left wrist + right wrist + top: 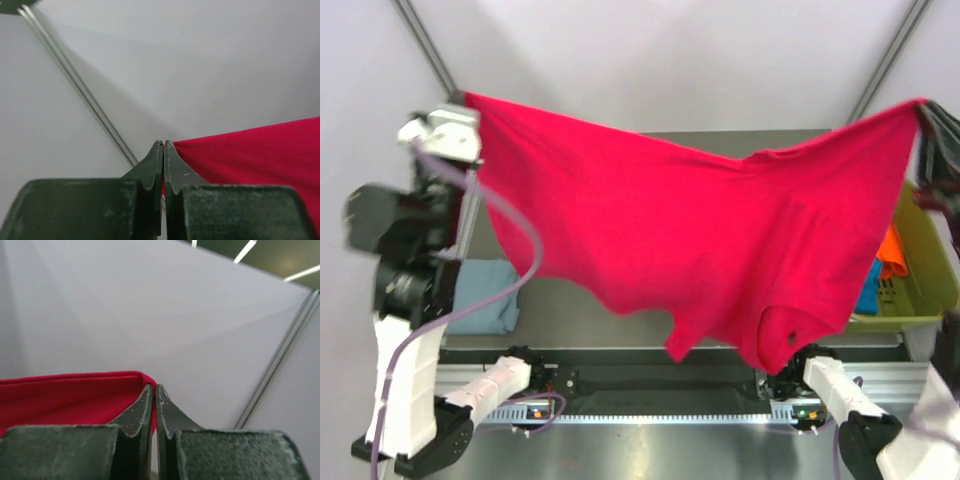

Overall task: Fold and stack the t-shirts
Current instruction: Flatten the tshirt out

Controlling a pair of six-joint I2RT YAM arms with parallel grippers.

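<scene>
Left gripper point(163, 143) and right gripper point(154, 386) are each clenched on a corner of the crimson t-shirt point(700, 230), stretching it wide above the table point(582, 322) so it hangs open, likely to set up a fold. At right, the olive-green bin point(930, 262) holds the orange t-shirt point(892, 250) and turquoise t-shirt point(870, 290). The grey-blue t-shirt point(490, 295) lies folded at left.
</scene>
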